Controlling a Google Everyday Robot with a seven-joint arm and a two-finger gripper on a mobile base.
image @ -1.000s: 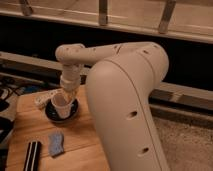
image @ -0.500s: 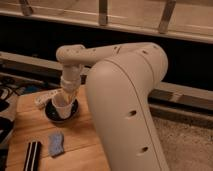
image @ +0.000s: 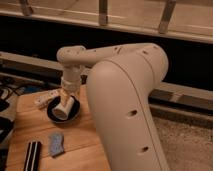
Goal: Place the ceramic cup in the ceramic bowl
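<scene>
Pincer [image: 66, 95] at the left centre of the frame, hanging from the pale arm [image: 95, 55] that reaches leftward from the large rounded robot body [image: 130, 110] filling the right half of the view. The pincer sits directly above the ceramic cup [image: 63, 108]; whether it is clamped on the cup or parted from it cannot be told from this view.

Ceramic cup: pale, tilted, its upper end leaning toward the pincer and its lower end down inside the ceramic bowl [image: 53, 116]. The cup lies within the bowl's rim, slightly right of the bowl's centre (contact with the dark inner surface appears likely but is not plainly visible).

Ceramic bowl: shallow, black, resting on the wooden desk [image: 80, 145] in the left-centre part of the frame, below the pincer.

Other items on the desk: a blue-grey sponge [image: 56, 144] below the bowl, toward the lower left; a black-and-white striped block [image: 33, 155] at the lower left edge, just left of the sponge and apart from it; a pale elongated object [image: 46, 97] touching or just beside the bowl's upper left rim. A railing [image: 105, 20] runs across the top of the frame behind the arm.
</scene>
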